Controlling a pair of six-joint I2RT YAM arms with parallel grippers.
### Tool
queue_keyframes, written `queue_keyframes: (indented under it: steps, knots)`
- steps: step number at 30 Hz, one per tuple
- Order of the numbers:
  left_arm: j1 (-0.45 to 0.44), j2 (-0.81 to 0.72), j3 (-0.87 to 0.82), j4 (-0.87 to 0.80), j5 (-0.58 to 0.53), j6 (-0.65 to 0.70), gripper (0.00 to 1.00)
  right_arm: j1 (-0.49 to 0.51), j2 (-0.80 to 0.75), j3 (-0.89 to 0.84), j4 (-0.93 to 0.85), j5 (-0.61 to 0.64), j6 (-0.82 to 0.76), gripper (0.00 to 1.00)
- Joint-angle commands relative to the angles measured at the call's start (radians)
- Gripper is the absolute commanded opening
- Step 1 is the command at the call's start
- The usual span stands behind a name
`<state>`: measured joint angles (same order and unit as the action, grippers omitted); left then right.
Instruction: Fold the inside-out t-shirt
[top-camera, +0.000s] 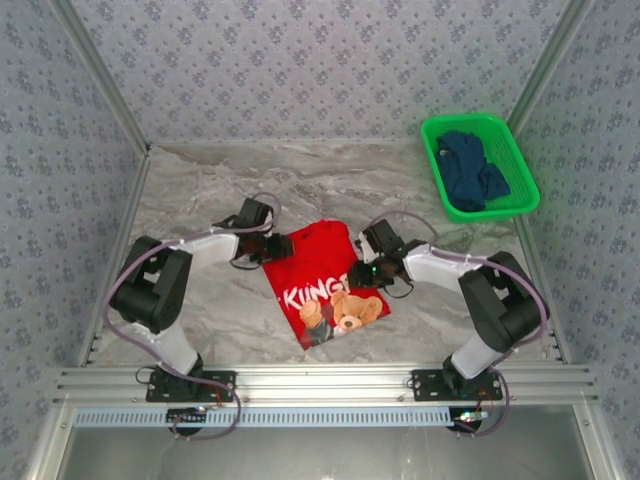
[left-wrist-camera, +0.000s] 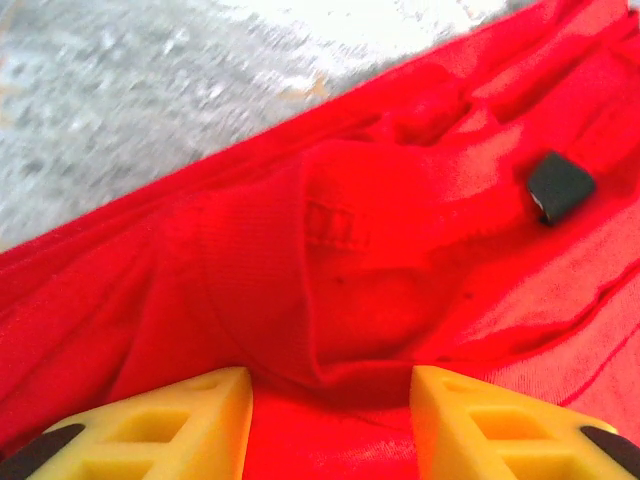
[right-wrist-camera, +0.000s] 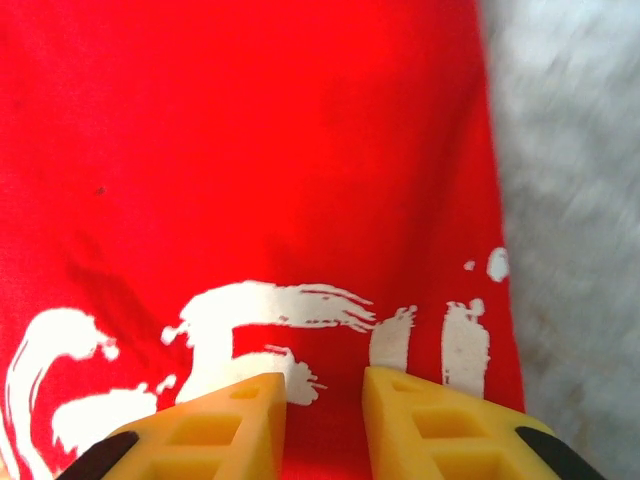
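Left claw (left-wrist-camera: 330, 385) released: jaws wide apart, low over a bunched fold of the inside-out t-shirt (top-camera: 320, 275), at its left edge. Nothing clamped that I can see. Right claw (right-wrist-camera: 325, 385) also unclenched, jaws only narrowly apart, over flat cloth at the white lettering (right-wrist-camera: 270, 320) by the shirt's right edge; no cloth is visibly pinched between the tips. The shirt lies mid-worktop (top-camera: 200, 190), nearer the near edge, skewed, with the bear print (top-camera: 345, 312) facing up at its near end. Small black piece (left-wrist-camera: 558, 187) on the cloth in the left wrist view, can't identify it. Green basket (top-camera: 437, 170) sits at the far right corner, with a navy garment (top-camera: 475, 170) inside.
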<state>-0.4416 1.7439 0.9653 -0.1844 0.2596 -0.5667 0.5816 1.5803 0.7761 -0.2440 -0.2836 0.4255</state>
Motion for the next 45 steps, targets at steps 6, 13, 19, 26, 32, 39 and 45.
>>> queue_keyframes:
  steps: [6, 13, 19, 26, 32, 39, 45]
  knots:
    - [0.009, 0.036, 0.171, -0.078, -0.005, 0.109, 0.47, 0.059, -0.124, 0.028, -0.090, 0.111, 0.057, 0.41]
    - [0.109, -0.148, 0.057, -0.070, -0.043, 0.080, 0.61, -0.114, -0.037, 0.220, -0.063, 0.105, -0.110, 0.65]
    - [0.135, -0.125, 0.033, -0.081, 0.016, 0.056, 0.71, -0.157, 0.188, 0.448, -0.105, 0.046, -0.194, 0.75]
    - [0.133, -0.049, 0.052, -0.078, 0.055, 0.070, 0.76, -0.154, 0.342, 0.566, -0.131, 0.022, -0.233, 0.79]
    - [0.112, 0.002, 0.053, -0.070, 0.066, 0.079, 0.77, -0.132, 0.397, 0.578, -0.134, 0.004, -0.237, 0.78]
    - [0.077, 0.050, 0.035, -0.031, 0.070, 0.064, 0.75, -0.106, 0.437, 0.566, -0.124, -0.008, -0.230, 0.74]
    - [0.060, 0.074, 0.004, 0.011, 0.084, 0.054, 0.71, -0.078, 0.447, 0.549, -0.124, -0.013, -0.227, 0.71]
